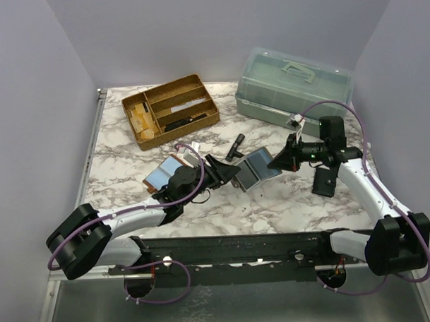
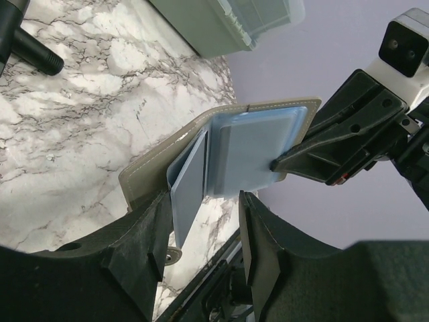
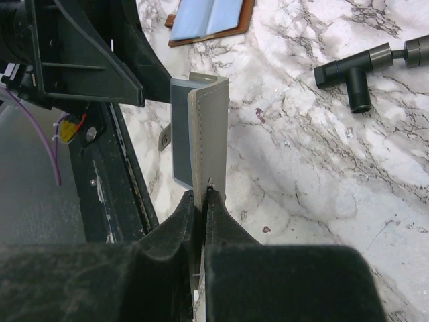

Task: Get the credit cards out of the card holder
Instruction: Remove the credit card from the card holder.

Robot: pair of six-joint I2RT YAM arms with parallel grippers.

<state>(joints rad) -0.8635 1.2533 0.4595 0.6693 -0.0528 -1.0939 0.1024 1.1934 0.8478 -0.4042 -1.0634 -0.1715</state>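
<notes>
A grey folding card holder (image 1: 258, 170) is held up open above the table's middle. It shows in the left wrist view (image 2: 221, 144), with light-blue credit cards (image 2: 251, 151) in its pockets. One card (image 2: 188, 191) sticks partly out, its end between my left gripper's (image 2: 204, 211) open jaws, close to the left finger (image 2: 144, 245). My right gripper (image 3: 201, 194) is shut on the holder's far edge (image 3: 211, 127). In the top view, the left gripper (image 1: 228, 173) and right gripper (image 1: 280, 160) flank the holder.
A brown holder (image 1: 164, 173) lies open on the marble table with light-blue cards showing. A wooden divided tray (image 1: 171, 109) and a grey-green toolbox (image 1: 293, 84) stand at the back. A black T-shaped tool (image 1: 236, 146) and a black object (image 1: 324, 180) lie nearby.
</notes>
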